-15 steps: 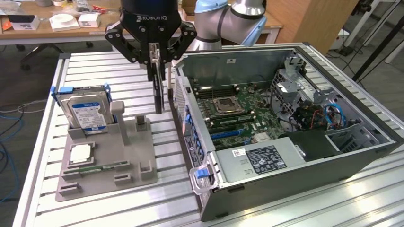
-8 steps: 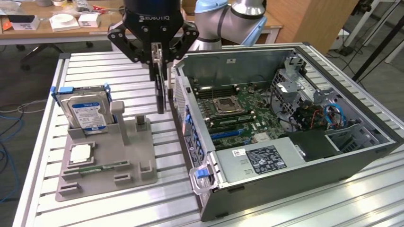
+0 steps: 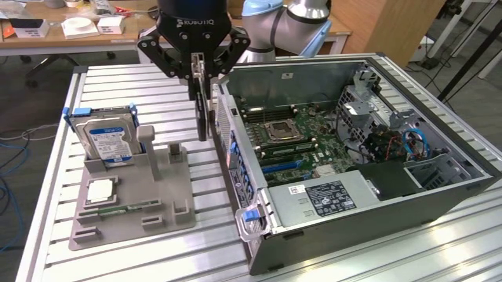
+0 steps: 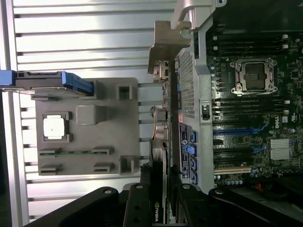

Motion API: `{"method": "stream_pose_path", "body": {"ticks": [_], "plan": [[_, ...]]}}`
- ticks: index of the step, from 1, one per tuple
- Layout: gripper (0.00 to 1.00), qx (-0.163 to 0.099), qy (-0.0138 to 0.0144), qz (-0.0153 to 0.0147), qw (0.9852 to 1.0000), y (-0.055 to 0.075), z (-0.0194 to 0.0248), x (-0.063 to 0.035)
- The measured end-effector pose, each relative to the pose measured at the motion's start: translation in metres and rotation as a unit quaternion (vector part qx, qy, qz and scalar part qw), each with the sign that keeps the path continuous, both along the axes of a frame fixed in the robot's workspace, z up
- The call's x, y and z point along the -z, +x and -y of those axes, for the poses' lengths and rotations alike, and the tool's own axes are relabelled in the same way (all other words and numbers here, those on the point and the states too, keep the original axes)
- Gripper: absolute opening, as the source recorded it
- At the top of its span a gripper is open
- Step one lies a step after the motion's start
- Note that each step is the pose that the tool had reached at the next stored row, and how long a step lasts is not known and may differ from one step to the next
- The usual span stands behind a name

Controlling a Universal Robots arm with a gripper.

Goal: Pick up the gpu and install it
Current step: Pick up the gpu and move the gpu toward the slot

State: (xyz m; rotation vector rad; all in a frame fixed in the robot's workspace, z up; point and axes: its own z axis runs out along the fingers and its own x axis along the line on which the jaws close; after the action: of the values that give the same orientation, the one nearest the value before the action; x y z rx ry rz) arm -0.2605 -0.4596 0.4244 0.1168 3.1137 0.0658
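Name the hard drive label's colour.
The label is blue and white, clearest in the exterior view.

Clamped on the gpu (image 3: 204, 114), with the gripper (image 3: 201, 75) pointing straight down.
Hanging over the far part of the slatted table (image 3: 133, 82), with black fingers (image 3: 173, 59) angled inward and pinching the card's top edge from both faces, the card upright beneath. Joined to the pale grey-and-blue arm (image 3: 292, 20) rising behind, toward the table's far edge. Seen from the wrist with fingers (image 4: 137, 203) pressed against the edge-on card.

Top of gpu (image 3: 203, 111) hidden inside tool (image 3: 200, 73); arm (image 3: 302, 17) cut by frame edge.
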Motion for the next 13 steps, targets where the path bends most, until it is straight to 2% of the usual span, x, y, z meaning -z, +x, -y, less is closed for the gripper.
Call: {"method": "stream_pose_path", "body": {"ticks": [13], "plan": [[0.26, 0.000, 0.0000, 0.0000, 1.0000, 0.0073, 0.0000, 0.0000]]}}
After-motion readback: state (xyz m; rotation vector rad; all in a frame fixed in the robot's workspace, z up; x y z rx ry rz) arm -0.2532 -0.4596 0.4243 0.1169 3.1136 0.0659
